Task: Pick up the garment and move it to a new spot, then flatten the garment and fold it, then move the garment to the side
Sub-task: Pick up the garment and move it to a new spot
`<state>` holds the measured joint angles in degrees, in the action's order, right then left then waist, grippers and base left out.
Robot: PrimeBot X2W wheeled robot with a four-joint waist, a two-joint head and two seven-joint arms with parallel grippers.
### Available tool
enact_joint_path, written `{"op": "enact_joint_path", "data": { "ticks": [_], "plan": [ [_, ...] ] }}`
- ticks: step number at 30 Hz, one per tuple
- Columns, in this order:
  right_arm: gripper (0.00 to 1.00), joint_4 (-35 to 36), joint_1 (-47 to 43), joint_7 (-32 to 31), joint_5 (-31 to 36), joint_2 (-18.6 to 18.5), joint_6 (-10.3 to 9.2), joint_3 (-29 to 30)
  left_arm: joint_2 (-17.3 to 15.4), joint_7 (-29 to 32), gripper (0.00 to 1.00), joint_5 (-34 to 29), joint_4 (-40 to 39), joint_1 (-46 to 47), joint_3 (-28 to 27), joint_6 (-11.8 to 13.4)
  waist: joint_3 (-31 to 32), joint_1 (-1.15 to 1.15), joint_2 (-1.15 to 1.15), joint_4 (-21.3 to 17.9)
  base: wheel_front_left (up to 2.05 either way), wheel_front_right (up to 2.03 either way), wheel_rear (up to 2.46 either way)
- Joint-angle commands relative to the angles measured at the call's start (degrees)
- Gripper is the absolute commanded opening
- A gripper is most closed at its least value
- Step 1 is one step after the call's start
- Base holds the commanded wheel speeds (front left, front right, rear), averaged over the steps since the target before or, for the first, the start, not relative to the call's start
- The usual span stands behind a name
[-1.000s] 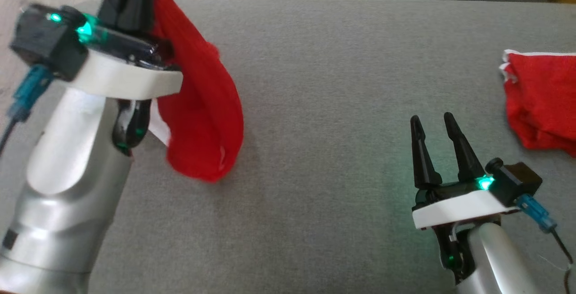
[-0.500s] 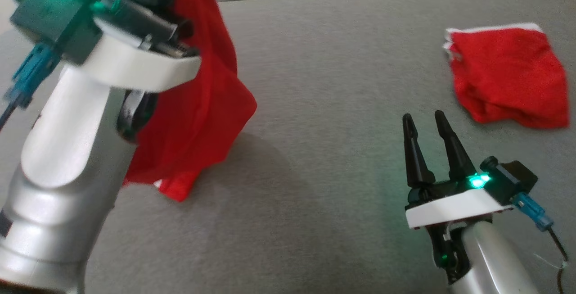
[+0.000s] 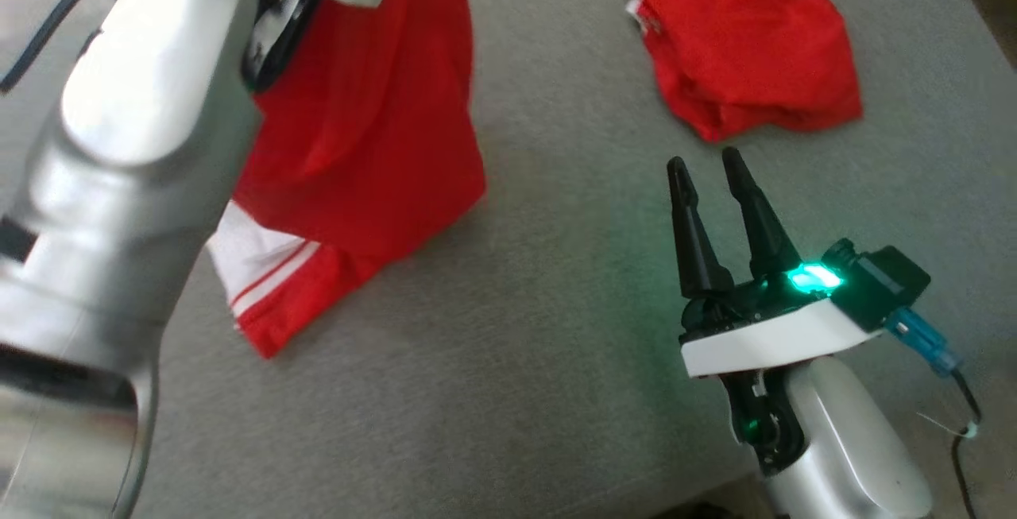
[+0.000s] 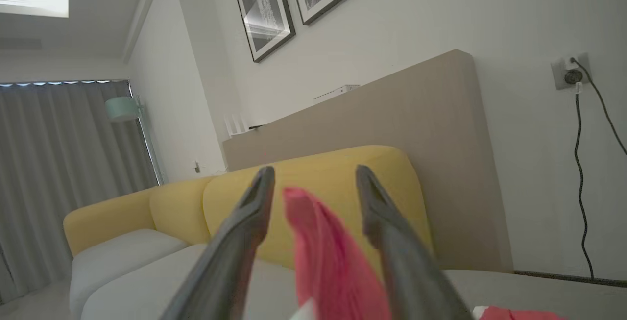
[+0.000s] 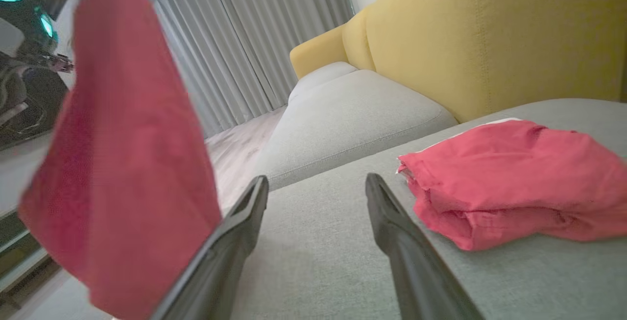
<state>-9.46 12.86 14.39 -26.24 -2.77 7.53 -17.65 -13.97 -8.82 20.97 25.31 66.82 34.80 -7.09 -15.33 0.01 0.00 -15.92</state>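
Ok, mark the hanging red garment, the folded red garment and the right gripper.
hanging red garment (image 3: 373, 129), head view, middle of the draped cloth.
folded red garment (image 3: 747, 50), head view, centre of its top layer.
right gripper (image 3: 702, 158), head view, midway between its fingertips.

My arms (image 3: 135, 106) are smooth silver with white wrist plates (image 3: 767, 340). My right claw (image 3: 702, 158) has long black tapered fingers (image 3: 691, 225), a green light (image 3: 809, 278), a blue plug (image 3: 922, 338).
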Motion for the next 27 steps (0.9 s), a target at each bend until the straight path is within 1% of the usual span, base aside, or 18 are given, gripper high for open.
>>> {"op": "enact_joint_path", "data": {
  "ticks": [1, 4, 7, 11, 14, 17, 21, 23, 24, 26, 27],
  "plan": [
    [1.00, 2.27, 1.76, 0.61, -0.44, -0.10, -0.04, -1.47, -1.04, -1.29, 1.00, -0.32, 1.66, 4.11, -1.03, -0.11, -3.16, -0.01, 0.00, -2.95, 0.00, 0.00, 0.00],
    [1.00, 2.79, 1.99, 0.61, -0.59, -0.10, -0.04, -1.45, -0.15, -3.72, 1.00, -0.09, 7.49, 6.55, -1.42, -0.16, -4.04, -0.01, 0.00, -2.90, 0.00, 0.00, 0.00],
    [1.00, 2.86, 1.89, 0.61, -0.16, -0.10, -0.04, -0.75, 0.04, -5.22, 1.00, 0.36, 10.84, 7.55, -1.94, -0.22, -4.26, -0.01, 0.00, -1.40, 0.00, 0.00, 0.00],
    [1.00, 2.24, 1.73, 0.61, 1.49, -0.10, -0.04, 0.64, -0.86, -6.02, 1.00, 1.15, 11.97, 6.41, -3.02, -0.28, -3.40, -0.01, 0.00, 2.13, 0.00, 0.00, 0.00],
    [1.00, 1.84, 1.49, 0.61, 2.88, -0.10, -0.04, 2.27, -1.96, -6.14, 1.00, 1.96, 9.94, 3.75, -5.28, -0.29, -2.08, -0.01, 0.00, 5.50, 0.00, 0.00, 0.00],
    [1.00, 1.34, 1.05, 0.61, 4.40, -0.10, -0.04, 3.95, -3.16, -6.16, 1.00, 2.41, 6.50, -1.31, -8.03, 0.17, -0.39, -0.01, 0.00, 9.03, 0.00, 0.00, 0.00],
    [1.00, 0.39, -0.23, 0.61, 6.51, -0.10, -0.04, 6.56, -4.18, -6.17, 1.00, 3.31, 2.45, -10.41, -11.14, 1.21, 2.16, -0.01, 0.00, 13.83, 0.00, 0.00, 0.00],
    [1.00, -0.02, -0.93, 0.61, 7.63, -0.10, -0.04, 7.33, -4.54, -6.17, 1.00, 3.86, 0.37, -15.41, -12.69, 1.97, 3.31, -0.01, 0.00, 15.76, 0.00, 0.00, 0.00],
    [1.00, -0.45, -1.68, 0.61, 8.55, -0.10, -0.04, 7.74, -4.79, -6.17, 1.00, 4.27, -1.86, -20.77, -14.16, 2.88, 4.39, -0.01, 0.00, 17.32, 0.00, 0.00, 0.00],
    [1.00, -0.71, -2.43, 0.61, 9.06, -0.10, -0.04, 8.15, -4.69, -6.17, 1.00, 4.47, -4.04, -26.34, -15.34, 3.94, 5.28, -0.01, 0.00, 18.67, 0.00, 0.00, 0.00],
    [1.00, -0.71, -2.43, 0.61, 9.06, -0.10, -0.04, 8.15, -4.69, -6.17, 1.00, 4.47, -4.04, -26.34, -15.34, 3.94, 5.28, -0.01, 0.00, 18.67, 0.00, 0.00, 0.00]
  ]
}}
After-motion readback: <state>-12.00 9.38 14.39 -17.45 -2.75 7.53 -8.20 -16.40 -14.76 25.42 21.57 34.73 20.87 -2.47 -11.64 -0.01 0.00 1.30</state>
